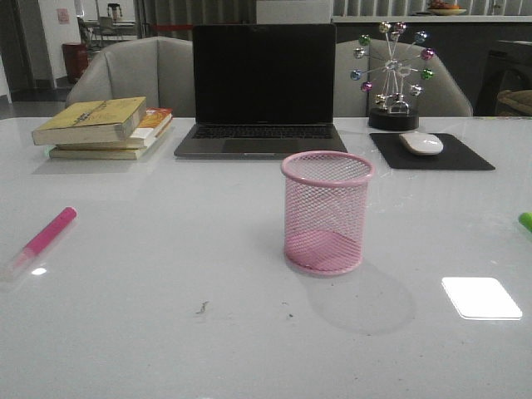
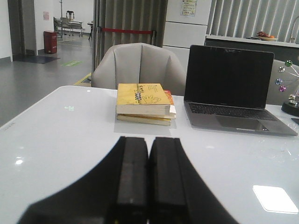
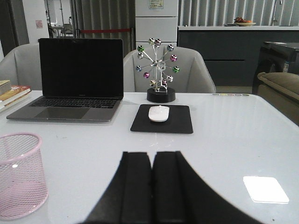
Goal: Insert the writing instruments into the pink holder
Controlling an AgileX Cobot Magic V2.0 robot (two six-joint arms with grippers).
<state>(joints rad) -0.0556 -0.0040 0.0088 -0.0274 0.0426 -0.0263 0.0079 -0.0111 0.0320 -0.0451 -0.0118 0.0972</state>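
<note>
Front view over table; both low wrist views toward shared laptop [image 1: 263, 87], probably level.
</note>
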